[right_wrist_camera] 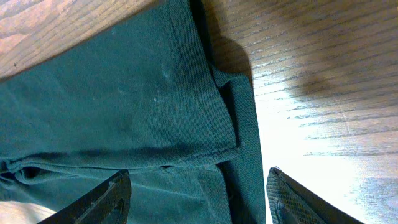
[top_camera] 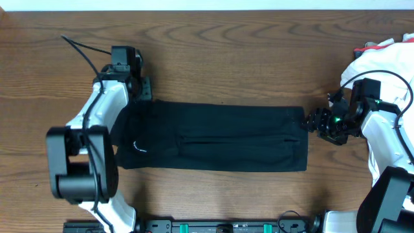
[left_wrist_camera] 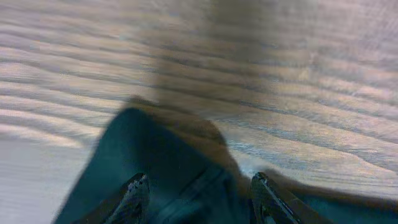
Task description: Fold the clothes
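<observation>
The clothes, one black shirt [top_camera: 220, 136], lie folded into a long flat band across the table, with a small white logo [top_camera: 139, 147] near the left end. My left gripper [top_camera: 143, 90] hovers at the band's far left corner. In the left wrist view its fingers [left_wrist_camera: 138, 194] stand apart over the dark cloth [left_wrist_camera: 137, 149], gripping nothing. My right gripper [top_camera: 312, 121] sits at the band's right end. In the right wrist view that gripper [right_wrist_camera: 196, 196] is partly open above the hemmed edge of the shirt [right_wrist_camera: 112, 99].
A heap of white cloth [top_camera: 388, 65] lies at the far right, behind the right arm. Bare wooden table [top_camera: 226, 58] stretches beyond the shirt. The arm bases [top_camera: 226, 226] line the front edge.
</observation>
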